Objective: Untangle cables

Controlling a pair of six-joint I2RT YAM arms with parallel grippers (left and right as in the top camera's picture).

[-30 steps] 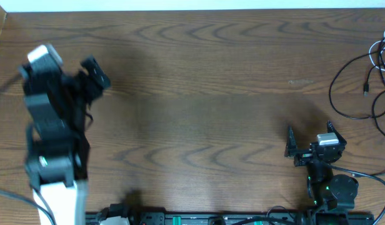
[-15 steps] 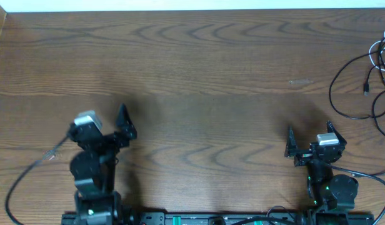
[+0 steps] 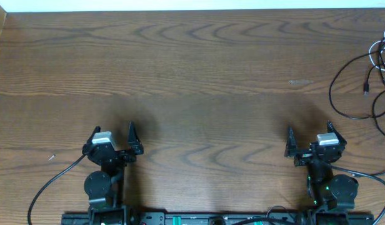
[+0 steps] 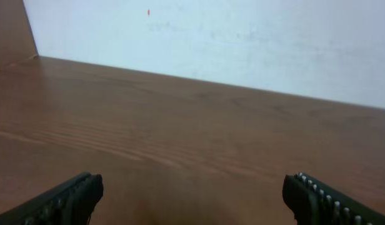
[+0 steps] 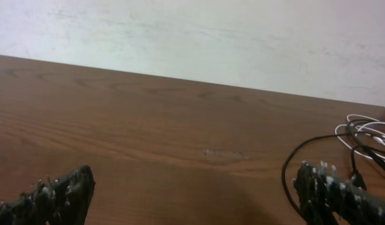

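Cables (image 3: 331, 94) lie in one loose bunch at the far right edge of the table (image 3: 199, 75), partly cut off in the overhead view. I count one white cord (image 5: 350, 117) and at least two black ones; where the strands cross I cannot tell the exact number. One small plug end (image 3: 365, 89) lies inside the big black loop. I have two arms, both sitting at the near edge. My left gripper (image 3: 113, 131) stands wide open over bare wood, nothing between its two fingers, well apart from the bunch. My right gripper (image 3: 309, 131) is spread just as wide and holds nothing; the black loop lies beyond its right finger.
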